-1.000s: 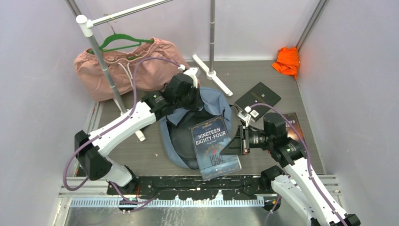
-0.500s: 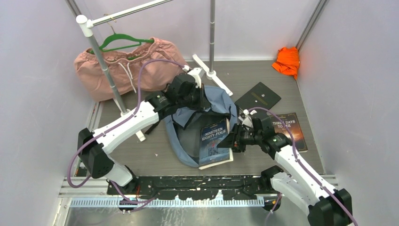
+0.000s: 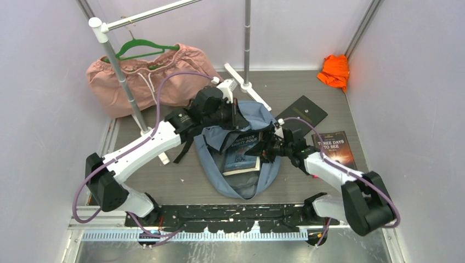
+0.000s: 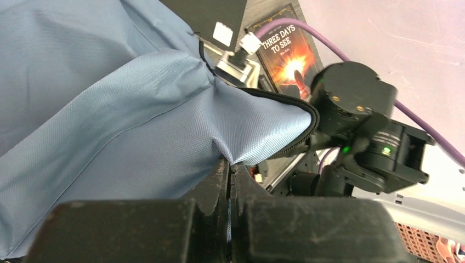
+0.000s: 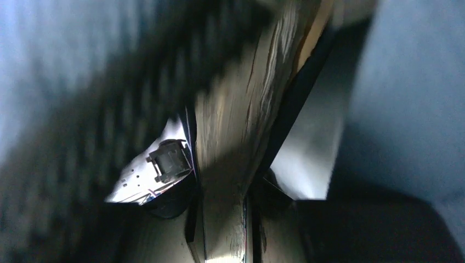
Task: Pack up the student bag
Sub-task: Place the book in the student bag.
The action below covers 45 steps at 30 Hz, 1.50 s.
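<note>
Top view. Student bag [image 3: 257,114] lies mid-table, mouth open upward, between the two arms. Walls close in left, right and far. Bare grey table [image 3: 175,183] shows on the bag's left and near sides. To its right the room is taken: second book [image 3: 334,149] flat near the right wall, black panel [image 3: 301,112] just beyond the bag's far right corner. Rack pole [image 3: 123,76] stands far left with the pink garment [image 3: 164,82] on a green hanger [image 3: 143,48]; orange cloth [image 3: 334,71] in the far right corner. Left gripper [image 3: 233,118] is at the bag's far rim. Right gripper [image 3: 264,152] reaches in from the right, with the paperback [image 3: 241,156] inside the opening, cover up.

Left wrist view. Left gripper [image 4: 229,171]: fingers pressed together, pinching a fold of the bag [image 4: 109,104]. Fabric dusty blue, fine weave, pulled taut into creases. Black zipper trim [image 4: 299,139] curves along the lifted edge, right arm's wrist just past it.

Right wrist view. Blurred, dim. Right gripper [image 5: 225,219] is clamped on the paperback [image 5: 241,109], page edges running up between the fingers. Blue bag fabric [image 5: 406,82] close on the right; dark zipper teeth [image 5: 109,109] close on the left. Little room either side.
</note>
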Each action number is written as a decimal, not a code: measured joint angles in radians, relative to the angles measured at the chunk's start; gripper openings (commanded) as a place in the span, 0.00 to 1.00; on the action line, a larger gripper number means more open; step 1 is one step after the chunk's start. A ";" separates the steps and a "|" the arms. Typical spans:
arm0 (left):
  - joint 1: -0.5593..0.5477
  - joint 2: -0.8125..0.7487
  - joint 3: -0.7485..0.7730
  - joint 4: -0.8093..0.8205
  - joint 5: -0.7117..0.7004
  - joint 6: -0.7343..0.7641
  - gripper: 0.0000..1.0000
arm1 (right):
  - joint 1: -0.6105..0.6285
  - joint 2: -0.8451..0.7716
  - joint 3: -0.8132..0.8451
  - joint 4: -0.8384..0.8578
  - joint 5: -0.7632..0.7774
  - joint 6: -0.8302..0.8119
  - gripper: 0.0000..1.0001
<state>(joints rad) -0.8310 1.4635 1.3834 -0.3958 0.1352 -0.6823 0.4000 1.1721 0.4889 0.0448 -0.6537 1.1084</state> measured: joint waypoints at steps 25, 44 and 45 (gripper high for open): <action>0.027 -0.021 -0.034 -0.006 0.091 0.027 0.00 | 0.020 0.246 0.134 0.020 -0.035 -0.222 0.61; 0.046 -0.044 -0.092 0.046 0.117 -0.002 0.00 | 0.029 -0.046 -0.115 0.159 0.132 -0.010 0.18; 0.046 -0.044 -0.093 0.047 0.120 -0.002 0.00 | 0.029 -0.045 -0.115 0.152 0.136 -0.012 0.19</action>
<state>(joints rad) -0.7853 1.4197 1.2900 -0.3489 0.2550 -0.6846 0.4290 1.1267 0.3737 0.1967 -0.5179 1.0962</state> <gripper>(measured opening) 0.009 0.290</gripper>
